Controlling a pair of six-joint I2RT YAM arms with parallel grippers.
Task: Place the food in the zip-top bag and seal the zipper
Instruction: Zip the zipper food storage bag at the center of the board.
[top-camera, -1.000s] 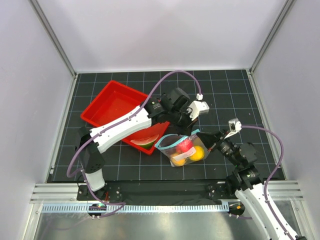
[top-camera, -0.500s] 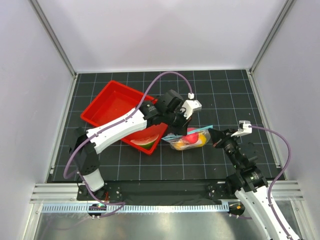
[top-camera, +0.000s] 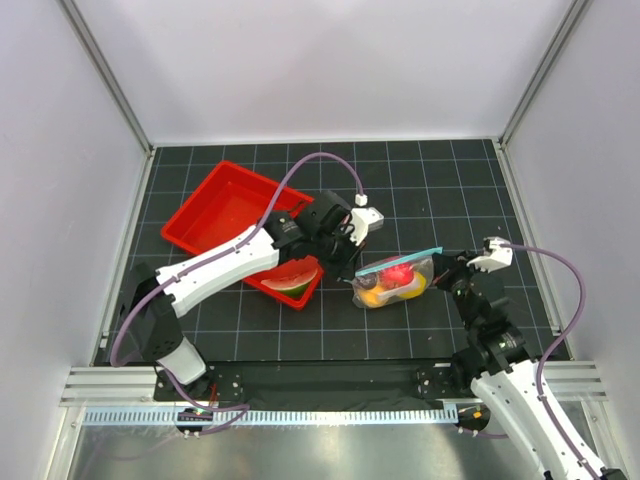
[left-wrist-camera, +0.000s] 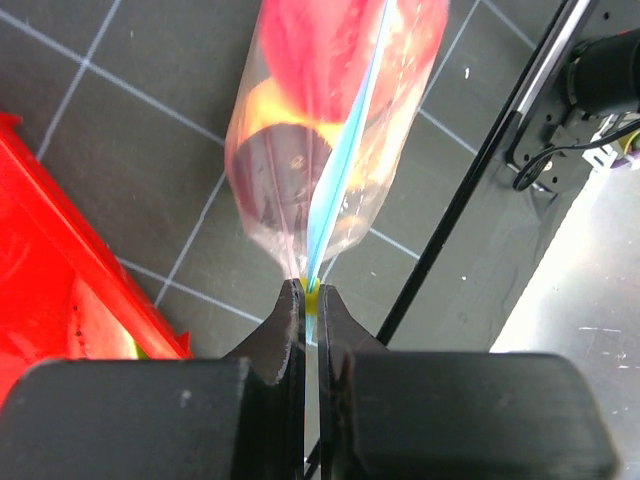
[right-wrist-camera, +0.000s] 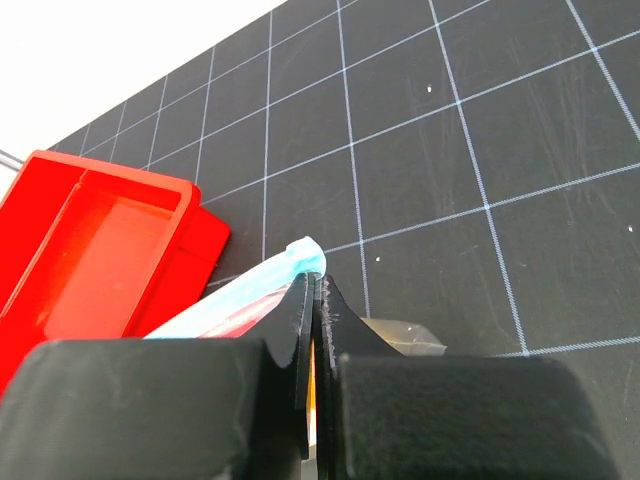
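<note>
Clear crinkly zip-top bag (top-camera: 412, 292) of glossy toy fruits (top-camera: 397, 273) lies at 3 o'clock of red plastic tray (top-camera: 228, 208). Left gripper (left-wrist-camera: 311, 298) is clamped on the 9 o'clock end of the teal-blue zipper strip (left-wrist-camera: 347, 145). Right gripper (right-wrist-camera: 317, 290) is clamped on its 3 o'clock end.

Probably a lab: white enclosure (top-camera: 320, 70), gridded mat (top-camera: 450, 190).

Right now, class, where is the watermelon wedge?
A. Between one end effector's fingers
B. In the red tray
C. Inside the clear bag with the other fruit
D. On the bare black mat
B: the watermelon wedge lies in the near corner of the red tray, apart from the bag, which holds the other fruit.
</note>
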